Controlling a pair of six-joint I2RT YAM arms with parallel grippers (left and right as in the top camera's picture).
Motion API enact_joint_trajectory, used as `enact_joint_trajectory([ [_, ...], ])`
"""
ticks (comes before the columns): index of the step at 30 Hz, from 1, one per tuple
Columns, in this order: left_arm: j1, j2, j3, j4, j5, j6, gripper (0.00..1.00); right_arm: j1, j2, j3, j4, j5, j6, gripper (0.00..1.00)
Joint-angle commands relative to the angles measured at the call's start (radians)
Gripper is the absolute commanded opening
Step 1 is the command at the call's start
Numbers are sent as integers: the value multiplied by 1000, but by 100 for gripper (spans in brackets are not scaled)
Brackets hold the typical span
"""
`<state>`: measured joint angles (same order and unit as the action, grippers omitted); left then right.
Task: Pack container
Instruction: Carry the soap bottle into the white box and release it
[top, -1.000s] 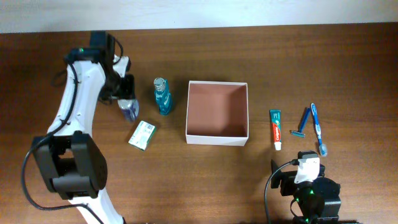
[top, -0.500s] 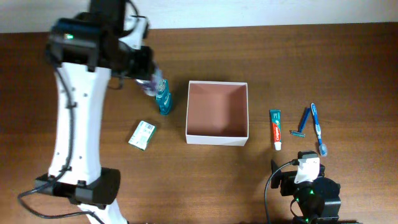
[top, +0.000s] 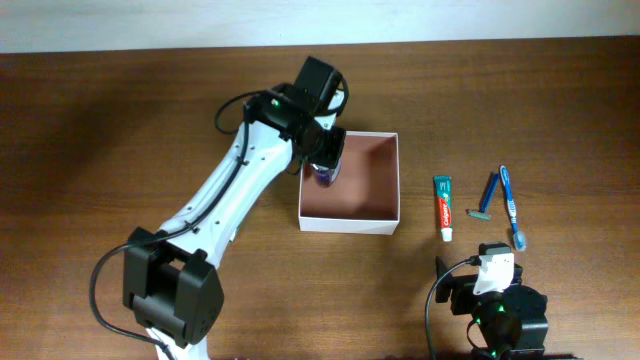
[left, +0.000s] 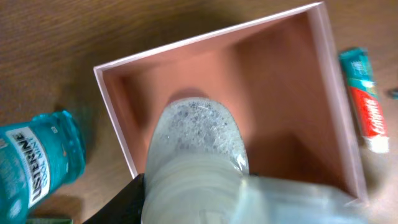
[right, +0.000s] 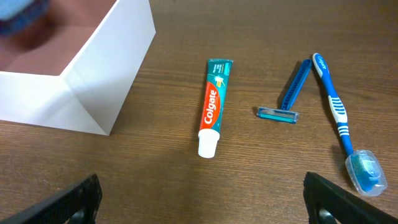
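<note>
Container (top: 349, 224) sits under left gripper (top: 325, 162), which clenches a clear bottle (left: 193, 140) above its left half; right gripper (right: 202, 200), beyond its right wall, gapes wide.

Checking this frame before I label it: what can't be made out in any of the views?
- Held bottle: label unreadable; blurred in left wrist, mostly under the left gripper overhead.
- Listerine bottle: cut by the left wrist frame's edge; covered by the left arm overhead.
- Container floor: partly hidden by the bottle.
</note>
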<state>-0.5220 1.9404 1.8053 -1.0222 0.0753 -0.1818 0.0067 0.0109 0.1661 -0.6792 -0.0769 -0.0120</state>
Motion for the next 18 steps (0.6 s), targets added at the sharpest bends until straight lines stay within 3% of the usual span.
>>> enact_joint_trajectory([
  [1, -1, -22, -94, 121, -96, -15, 22, -8, -8, -5, 0, -8, 1, 99],
  [3, -1, -22, -129, 175, -121, -11, 27, -8, -8, -5, 0, -8, 1, 99],
  [5, -1, -22, -137, 202, -122, -4, 39, -8, -8, -5, 0, -8, 2, 99],
  [9, -2, -22, -131, 218, -105, -4, 80, -8, -7, -5, 0, -8, 1, 99],
  [14, -1, -31, -53, 175, -78, -4, 82, -8, -8, -5, 0, -8, 1, 99],
  [18, -1, -50, 120, 32, -79, -4, 82, -8, -7, -5, 0, -8, 1, 99],
])
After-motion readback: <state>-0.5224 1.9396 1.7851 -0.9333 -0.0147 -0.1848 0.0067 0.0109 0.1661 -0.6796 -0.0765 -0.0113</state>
